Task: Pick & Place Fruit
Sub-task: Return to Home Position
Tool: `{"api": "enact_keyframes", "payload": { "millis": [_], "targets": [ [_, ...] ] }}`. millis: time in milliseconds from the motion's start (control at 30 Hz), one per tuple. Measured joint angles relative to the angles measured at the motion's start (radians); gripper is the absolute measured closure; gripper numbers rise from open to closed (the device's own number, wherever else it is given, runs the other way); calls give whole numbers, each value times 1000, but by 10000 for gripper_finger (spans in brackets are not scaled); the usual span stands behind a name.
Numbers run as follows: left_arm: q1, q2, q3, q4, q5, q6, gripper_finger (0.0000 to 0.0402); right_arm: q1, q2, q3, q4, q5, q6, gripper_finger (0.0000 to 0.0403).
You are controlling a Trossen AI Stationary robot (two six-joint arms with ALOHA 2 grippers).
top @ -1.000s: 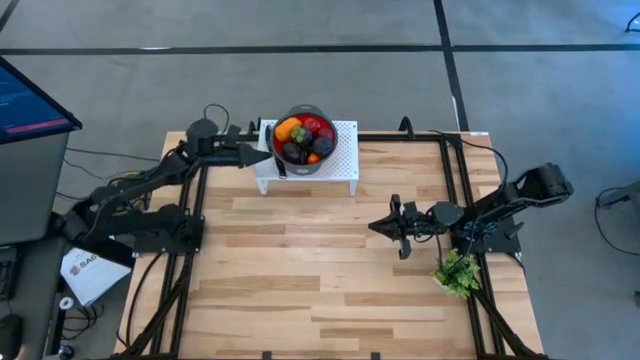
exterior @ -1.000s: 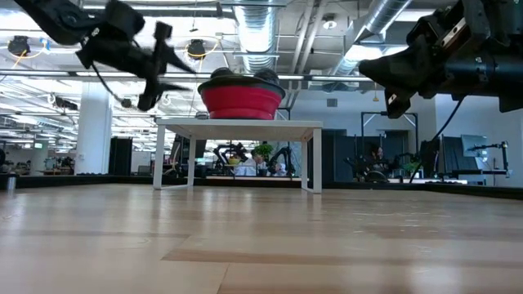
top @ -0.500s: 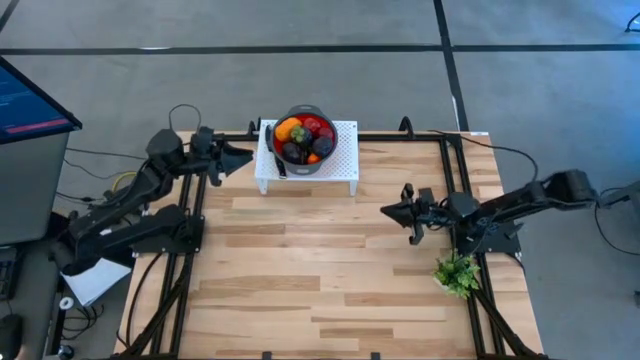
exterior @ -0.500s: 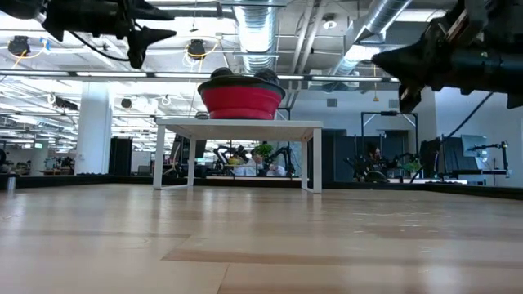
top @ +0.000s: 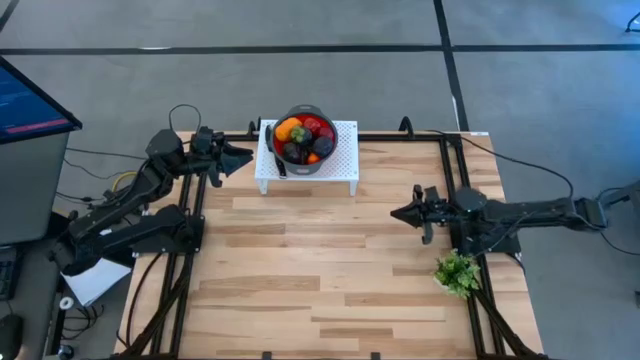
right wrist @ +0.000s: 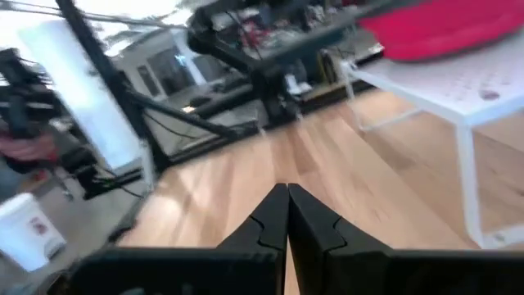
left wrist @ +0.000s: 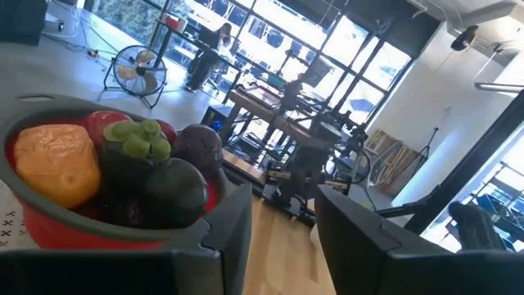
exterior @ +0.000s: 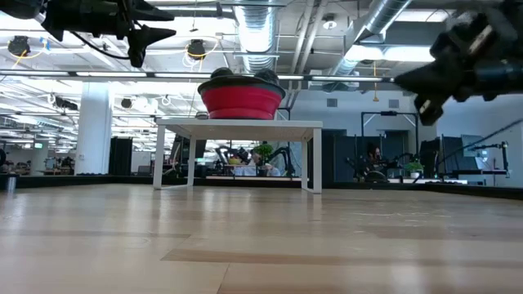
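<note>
The fruit [top: 303,138] is piled in a red bowl [exterior: 241,102]: orange, red and dark purple pieces, also in the left wrist view [left wrist: 123,164]. The bowl stands on a white perforated stand [top: 345,165] at the table's far edge. My left gripper [top: 243,157] is open and empty. It hovers level just left of the stand, pointing at the bowl [left wrist: 98,229]. My right gripper [top: 398,213] is shut and empty, above the table's right half, pointing left. It also shows in the right wrist view [right wrist: 286,217].
A slim black knife [top: 272,150] lies on the stand beside the bowl. A green leafy sprig [top: 457,272] lies at the table's right edge, near my right arm. Bare wood [top: 310,270] fills the middle and near part of the table.
My left gripper has drawn back from the stand toward the table's left edge and risen, then kept still. My right gripper has drawn back toward the table's right edge as its arm stretched out flat.
</note>
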Motion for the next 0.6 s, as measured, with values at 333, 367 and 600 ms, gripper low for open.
{"api": "enact_keyframes", "payload": {
  "millis": [333,367,600],
  "targets": [
    [0,5,0,0,-29,22,278,22,-438,53,-542,-14,-39,401],
    [0,5,0,0,-29,25,278,33,-463,59,-568,-23,-65,401],
    [0,11,0,-2,-53,27,280,98,-454,82,-663,2,-139,402]
  ]
}}
